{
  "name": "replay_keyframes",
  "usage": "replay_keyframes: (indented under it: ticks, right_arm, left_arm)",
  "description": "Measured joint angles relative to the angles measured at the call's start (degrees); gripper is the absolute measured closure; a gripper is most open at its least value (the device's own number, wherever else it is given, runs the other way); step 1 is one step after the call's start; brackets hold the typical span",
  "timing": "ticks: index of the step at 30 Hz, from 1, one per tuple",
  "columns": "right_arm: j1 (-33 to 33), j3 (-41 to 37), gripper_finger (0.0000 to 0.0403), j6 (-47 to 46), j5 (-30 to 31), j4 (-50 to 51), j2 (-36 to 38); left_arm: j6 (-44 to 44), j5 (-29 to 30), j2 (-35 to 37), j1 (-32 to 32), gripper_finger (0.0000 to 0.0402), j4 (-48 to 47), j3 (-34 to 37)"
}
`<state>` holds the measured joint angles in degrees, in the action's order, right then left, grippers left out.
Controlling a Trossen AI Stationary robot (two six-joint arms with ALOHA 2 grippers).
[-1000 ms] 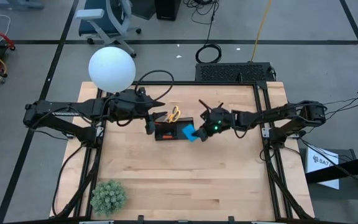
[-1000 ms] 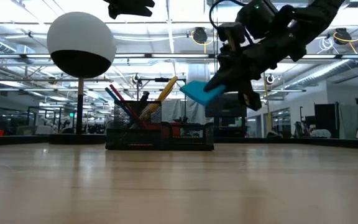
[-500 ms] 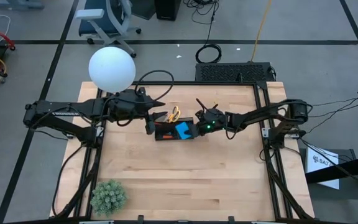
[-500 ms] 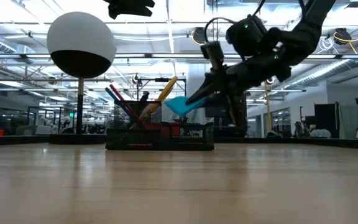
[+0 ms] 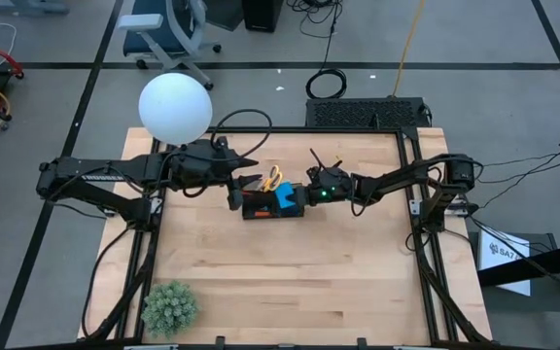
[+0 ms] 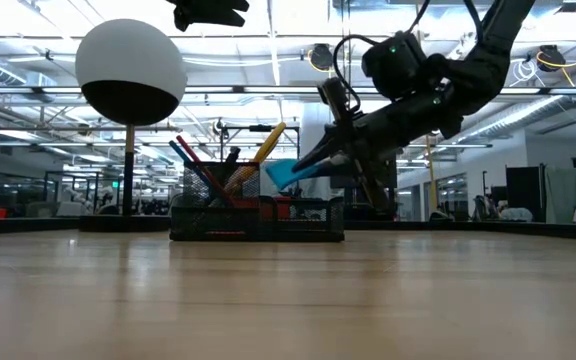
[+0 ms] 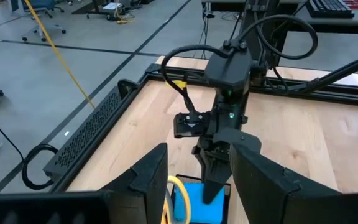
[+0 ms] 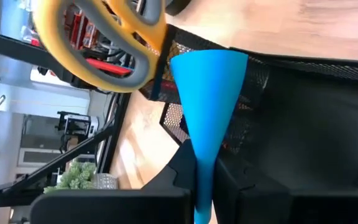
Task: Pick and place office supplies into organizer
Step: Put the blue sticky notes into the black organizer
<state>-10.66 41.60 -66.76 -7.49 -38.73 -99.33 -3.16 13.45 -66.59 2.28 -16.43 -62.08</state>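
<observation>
Step in hand: placing the note pad (image 5: pixel 287 197). The right claw (image 5: pixel 306 195) is clenched on one edge of this blue square, which hangs tilted above the organizer (image 5: pixel 258 205), over the end nearest the right arm; in the low view the pad (image 6: pixel 286 172) sits clear of the black mesh wall (image 6: pixel 308 219), not yet inside it. The right wrist view shows the pad (image 8: pixel 207 106) edge-on between the dark fingers (image 8: pixel 166 177), with the tray's open compartment beyond it. Already in the organizer: scissors (image 5: pixel 271 178) with yellow handles standing in the tall section on the far side from the pad, and pens (image 6: pixel 193 168), red and blue among them, leaning in the same section. The left claw (image 5: pixel 250 181) waits above the organizer's other end, near the lamp (image 5: pixel 175 107); its fingers (image 7: pixel 148 177) stand apart and hold nothing. A plant (image 5: pixel 168 306) sits at the counter (image 5: pixel 290 272) corner, well apart from the organizer. No other loose supplies show on the counter, so this pad appears to be among the last items. Next move, as judged: lower the pad until it is inside the low compartment, keeping its free corner off the mesh rim and the scissor handles, then release and lift straight up so the pad is not dragged out.
</observation>
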Motion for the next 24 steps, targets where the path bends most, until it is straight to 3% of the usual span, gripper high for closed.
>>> replay_keyframes:
  ticks: [8,19,24]
  right_arm:
    - [-0.21,-0.02,0.0346,-1.14,-0.04,0.92,0.00]
    - [-0.28,0.00,0.0332,-0.17,-0.04,0.84,0.00]
    - [-0.48,-0.01,0.0295,-0.09,-0.04,0.84,0.00]
  left_arm:
    - [0.26,-0.02,0.00,0.00,0.0231,-0.01,0.00]
    - [0.28,-0.02,0.00,0.00,0.0231,-0.02,-0.02]
    - [0.28,-0.04,0.00,0.00,0.0231,-0.02,-0.02]
